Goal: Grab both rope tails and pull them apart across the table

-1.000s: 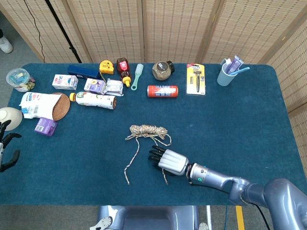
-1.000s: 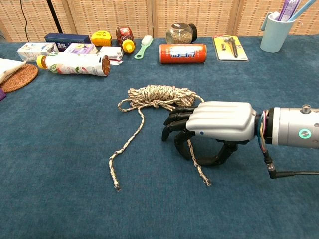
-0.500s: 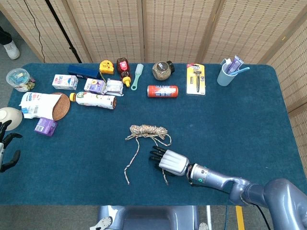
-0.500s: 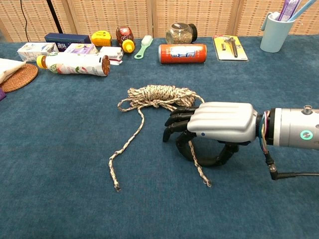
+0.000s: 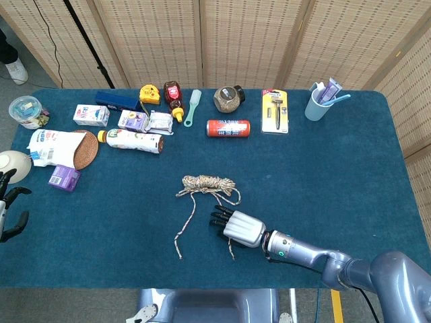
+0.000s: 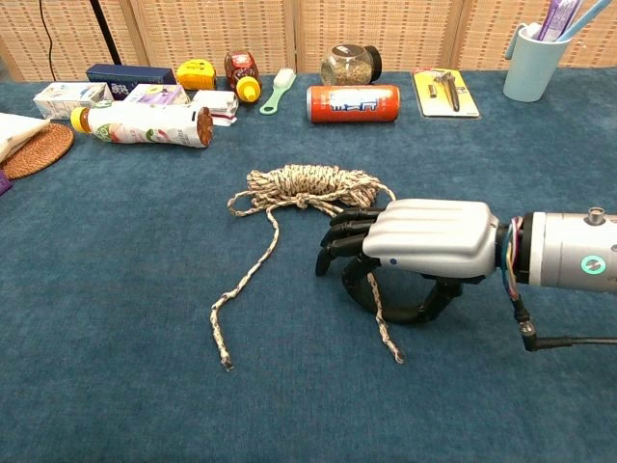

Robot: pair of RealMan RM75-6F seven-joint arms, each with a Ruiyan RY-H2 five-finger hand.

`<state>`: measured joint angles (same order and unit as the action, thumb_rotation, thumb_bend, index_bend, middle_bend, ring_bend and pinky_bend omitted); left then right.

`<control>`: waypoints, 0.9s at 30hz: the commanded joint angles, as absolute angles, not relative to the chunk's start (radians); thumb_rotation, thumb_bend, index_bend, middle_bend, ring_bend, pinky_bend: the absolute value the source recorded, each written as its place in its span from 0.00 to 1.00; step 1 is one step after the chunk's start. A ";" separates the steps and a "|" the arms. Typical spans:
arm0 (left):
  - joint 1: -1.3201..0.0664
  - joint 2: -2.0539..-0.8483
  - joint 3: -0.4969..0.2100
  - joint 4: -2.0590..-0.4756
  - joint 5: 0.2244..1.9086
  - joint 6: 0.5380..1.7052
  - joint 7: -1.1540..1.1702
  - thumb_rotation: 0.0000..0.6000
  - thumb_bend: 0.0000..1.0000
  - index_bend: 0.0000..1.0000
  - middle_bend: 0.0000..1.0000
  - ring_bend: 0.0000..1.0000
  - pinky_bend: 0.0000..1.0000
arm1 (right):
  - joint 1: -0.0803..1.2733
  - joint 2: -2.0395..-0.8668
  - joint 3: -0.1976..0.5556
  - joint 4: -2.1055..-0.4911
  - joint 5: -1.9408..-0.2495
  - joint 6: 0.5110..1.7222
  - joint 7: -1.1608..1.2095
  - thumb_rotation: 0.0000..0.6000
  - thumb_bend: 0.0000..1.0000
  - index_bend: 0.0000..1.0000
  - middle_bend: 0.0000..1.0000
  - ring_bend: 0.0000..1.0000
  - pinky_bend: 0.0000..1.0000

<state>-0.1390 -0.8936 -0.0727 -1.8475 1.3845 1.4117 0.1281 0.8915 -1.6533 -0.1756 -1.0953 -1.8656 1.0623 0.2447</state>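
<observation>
A speckled rope lies mid-table as a small coil (image 5: pixel 207 182) (image 6: pixel 308 183) with two tails running toward me. The left tail (image 5: pixel 185 227) (image 6: pixel 246 278) lies loose, and no hand touches it. My right hand (image 5: pixel 237 227) (image 6: pixel 424 241) sits palm-down over the right tail (image 6: pixel 386 333). Its dark fingers (image 6: pixel 347 236) and thumb curl around the tail, whose end pokes out below the hand. My left hand (image 5: pixel 9 210) hovers at the far left table edge with its fingers apart and holds nothing. The chest view does not show it.
Along the back stand a red can (image 5: pixel 227 128), a jar (image 5: pixel 229 98), a razor pack (image 5: pixel 274 111), a blue cup (image 5: pixel 316 104), a ketchup bottle (image 5: pixel 174 97) and a green brush (image 5: pixel 192 108). A lying bottle (image 5: pixel 133 140), small boxes and a coaster (image 5: pixel 85 149) fill the back left.
The right hand's fingers have closed a little tighter around the right tail, and the tail's end has shifted slightly. The left hand has hardly moved.
</observation>
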 commanded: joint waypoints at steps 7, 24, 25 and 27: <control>-0.139 -0.893 -0.073 -1.848 1.385 1.412 0.127 1.00 0.40 0.34 0.07 0.02 0.00 | 0.889 -1.657 -0.173 -1.096 -1.862 1.064 0.236 1.00 0.39 0.56 0.25 0.13 0.00; -0.141 -0.890 -0.074 -1.841 1.393 1.413 0.122 1.00 0.41 0.34 0.07 0.02 0.00 | 0.884 -1.650 -0.156 -1.122 -1.842 1.068 0.232 1.00 0.39 0.60 0.30 0.18 0.00; -0.143 -0.890 -0.075 -1.841 1.396 1.412 0.122 1.00 0.41 0.34 0.07 0.02 0.00 | 0.882 -1.647 -0.152 -1.130 -1.838 1.071 0.229 1.00 0.39 0.60 0.30 0.18 0.00; -0.147 -0.890 -0.075 -1.840 1.401 1.409 0.123 1.00 0.40 0.34 0.07 0.02 0.00 | 0.880 -1.640 -0.146 -1.143 -1.831 1.074 0.223 1.00 0.39 0.60 0.30 0.18 0.00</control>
